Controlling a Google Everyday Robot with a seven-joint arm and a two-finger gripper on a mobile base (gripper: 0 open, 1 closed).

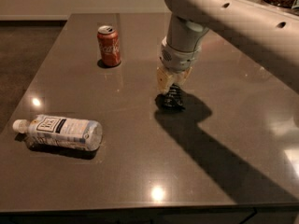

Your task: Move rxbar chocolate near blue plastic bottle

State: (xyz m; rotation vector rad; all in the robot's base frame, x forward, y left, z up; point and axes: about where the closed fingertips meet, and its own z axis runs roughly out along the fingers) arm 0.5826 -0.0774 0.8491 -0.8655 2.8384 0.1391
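End effector (172, 87) stood at frame centre, closed on rxbar chocolate (172, 100) low at the bench (224, 171) | blue plastic bottle (60, 130) lay well apart, lower left, long axis left-right, cap leftward | next travel judged down-left.

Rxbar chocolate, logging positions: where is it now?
The rxbar chocolate sits mid-table, directly under the gripper, right of the red can, far from the blue plastic bottle.

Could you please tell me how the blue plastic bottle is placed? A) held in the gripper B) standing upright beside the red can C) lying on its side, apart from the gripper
C: the blue plastic bottle lies on its side at the front left of the table, while the gripper is mid-table at the rxbar chocolate.
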